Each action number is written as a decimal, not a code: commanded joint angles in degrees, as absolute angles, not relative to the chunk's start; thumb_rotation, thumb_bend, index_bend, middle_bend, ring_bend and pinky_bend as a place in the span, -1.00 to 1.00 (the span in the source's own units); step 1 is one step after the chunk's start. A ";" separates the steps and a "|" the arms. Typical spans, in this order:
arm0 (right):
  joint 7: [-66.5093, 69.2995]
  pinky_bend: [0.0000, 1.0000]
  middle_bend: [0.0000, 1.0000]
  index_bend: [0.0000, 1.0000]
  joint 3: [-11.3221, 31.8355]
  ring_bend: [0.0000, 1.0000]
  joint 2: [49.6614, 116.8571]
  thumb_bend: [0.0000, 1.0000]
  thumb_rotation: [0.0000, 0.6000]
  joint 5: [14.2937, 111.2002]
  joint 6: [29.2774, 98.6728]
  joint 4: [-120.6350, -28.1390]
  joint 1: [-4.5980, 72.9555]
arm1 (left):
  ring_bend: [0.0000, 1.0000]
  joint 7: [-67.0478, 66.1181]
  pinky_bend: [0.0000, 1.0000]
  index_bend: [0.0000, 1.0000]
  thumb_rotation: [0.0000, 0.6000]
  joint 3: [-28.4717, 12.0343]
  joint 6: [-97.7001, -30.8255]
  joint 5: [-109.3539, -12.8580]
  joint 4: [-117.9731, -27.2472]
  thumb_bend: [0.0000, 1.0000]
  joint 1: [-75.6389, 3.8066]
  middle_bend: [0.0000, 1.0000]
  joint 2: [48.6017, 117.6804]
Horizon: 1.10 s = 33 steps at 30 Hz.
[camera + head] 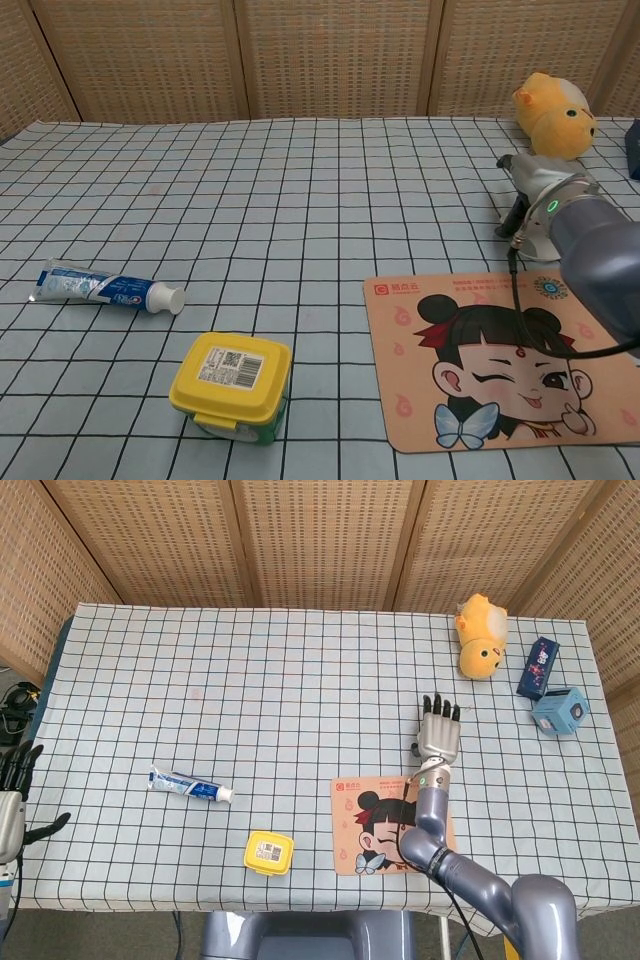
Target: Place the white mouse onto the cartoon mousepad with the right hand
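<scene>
The cartoon mousepad (372, 828) (480, 370) lies near the table's front edge, right of centre. Just past its far right corner sits the white mouse (541, 244), mostly hidden. My right hand (438, 732) (530, 188) lies over the mouse, palm down, with its fingers stretched out and apart and the thumb at the mouse's left side. The head view shows none of the mouse under the hand. My left hand (14, 792) hangs off the table's left edge with its fingers spread and nothing in it.
A toothpaste tube (190, 786) (105, 285) lies at the left. A yellow-lidded box (269, 852) (232, 385) stands left of the mousepad. An orange plush (480, 635) (553, 103), a dark blue box (538, 667) and a light-blue cube (560, 711) sit at the back right.
</scene>
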State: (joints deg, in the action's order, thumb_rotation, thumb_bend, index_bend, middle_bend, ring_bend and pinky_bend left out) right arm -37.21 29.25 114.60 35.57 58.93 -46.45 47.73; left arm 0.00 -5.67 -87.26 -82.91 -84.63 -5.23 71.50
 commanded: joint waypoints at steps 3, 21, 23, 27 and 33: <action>-37.31 -1.00 -1.00 -0.97 29.66 -1.00 115.86 -0.12 1.00 35.18 57.76 -43.07 48.76 | -1.00 0.20 -1.00 -1.00 1.00 -5.55 -87.46 -83.18 -84.84 -0.94 -5.15 -1.00 71.34; -37.07 -1.00 -1.00 -0.97 31.47 -1.00 116.84 -0.12 1.00 34.71 55.88 -35.38 49.69 | -1.00 -0.19 -1.00 -1.00 1.00 -5.21 -87.12 -83.27 -85.23 -0.94 -5.20 -1.00 71.35; -36.96 -1.00 -1.00 -0.97 31.86 -1.00 116.86 -0.12 1.00 34.56 55.66 -34.70 49.80 | -1.00 0.41 -1.00 -1.00 1.00 -4.99 -86.70 -83.32 -85.79 -0.94 -5.22 -1.00 71.05; -37.15 -1.00 -1.00 -0.97 32.27 -1.00 116.83 -0.12 1.00 34.55 55.41 -33.75 50.06 | -1.00 0.33 -1.00 -1.00 1.00 -4.83 -86.82 -83.76 -86.23 -0.94 -5.24 -1.00 70.70; -37.27 -1.00 -1.00 -0.97 32.78 -1.00 116.66 -0.13 1.00 34.54 55.20 -32.89 50.07 | -1.00 0.05 -1.00 -1.00 1.00 -4.95 -87.29 -83.73 -86.25 -0.94 -5.08 -1.00 70.77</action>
